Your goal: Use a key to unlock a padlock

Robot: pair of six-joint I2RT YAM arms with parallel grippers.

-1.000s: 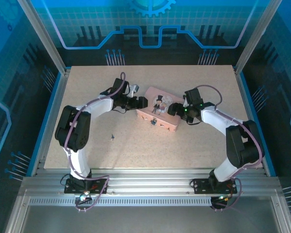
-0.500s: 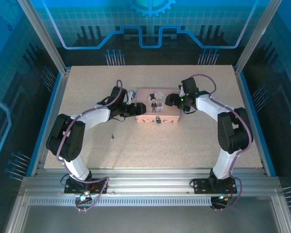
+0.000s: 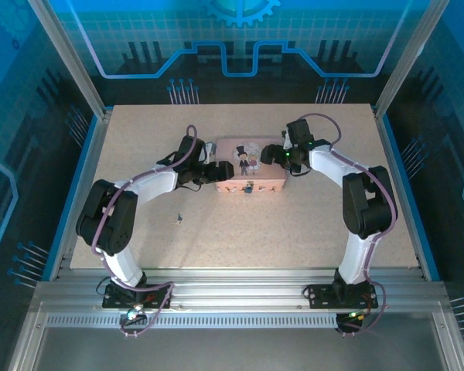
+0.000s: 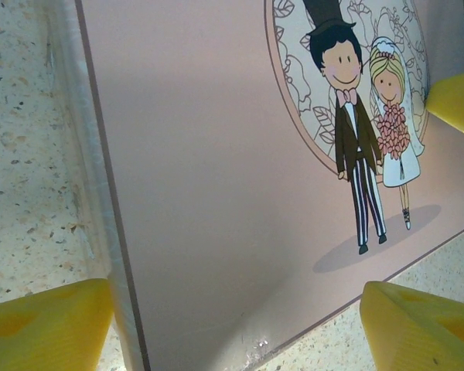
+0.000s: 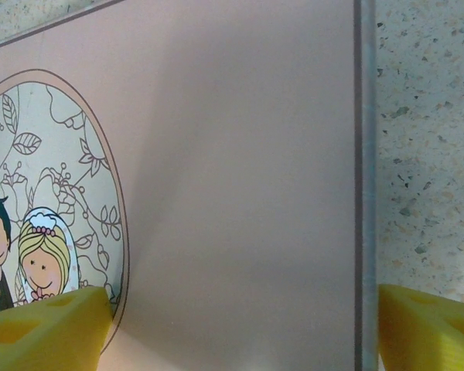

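The padlock [image 3: 249, 188] hangs at the 6 o'clock edge of the pink box [image 3: 267, 175]; the key [image 3: 179, 219] lies on the surface [image 3: 309, 232] at 8 o'clock. The left claw [image 3: 223, 171] sits at 9, the right claw [image 3: 271, 154] at 2, both spread open astride its cartoon-couple lid.

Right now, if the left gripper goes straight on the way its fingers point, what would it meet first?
The lid of the pink box, most likely. The left gripper has its fingers open, one at each side of the box, with the lid straight ahead between them; depth is unclear.
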